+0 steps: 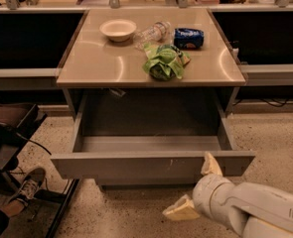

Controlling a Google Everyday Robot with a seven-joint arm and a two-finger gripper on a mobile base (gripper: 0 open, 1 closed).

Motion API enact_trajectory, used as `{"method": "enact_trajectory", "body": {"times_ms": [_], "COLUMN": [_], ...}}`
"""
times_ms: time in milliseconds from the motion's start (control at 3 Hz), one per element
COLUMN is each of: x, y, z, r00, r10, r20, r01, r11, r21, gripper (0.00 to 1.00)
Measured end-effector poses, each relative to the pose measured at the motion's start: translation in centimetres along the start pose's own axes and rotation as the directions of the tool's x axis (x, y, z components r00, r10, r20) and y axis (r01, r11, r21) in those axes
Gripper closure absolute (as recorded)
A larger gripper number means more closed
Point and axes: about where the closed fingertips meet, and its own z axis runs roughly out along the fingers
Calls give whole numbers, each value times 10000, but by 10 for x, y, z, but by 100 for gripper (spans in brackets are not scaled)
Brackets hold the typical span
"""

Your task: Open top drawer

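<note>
The top drawer is pulled well out from under the tan counter. Its wide grey front faces me, with small pale scratch marks right of centre, and its flat grey tray holds nothing. My gripper is at the lower right, in front of the drawer front's right end. Its two pale fingers are spread apart: one fingertip rises against the drawer front, the other lies lower, over the floor. It holds nothing.
On the counter stand a cream bowl, a clear plastic bottle, a blue snack bag and a green bag. A chair base and a person's shoe are at the left on the speckled floor.
</note>
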Motion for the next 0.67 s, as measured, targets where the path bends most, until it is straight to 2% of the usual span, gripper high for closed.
{"method": "enact_trajectory", "body": {"times_ms": [333,667], "x": [-5,5], "y": [-35,-43], "z": [13,13], "r00": [9989,9961], "r10": [101,153], "r20": [-448,-874], "r01": [-78,-89], "r11": [9987,9973], "r21": [494,735], "gripper": [0,0]}}
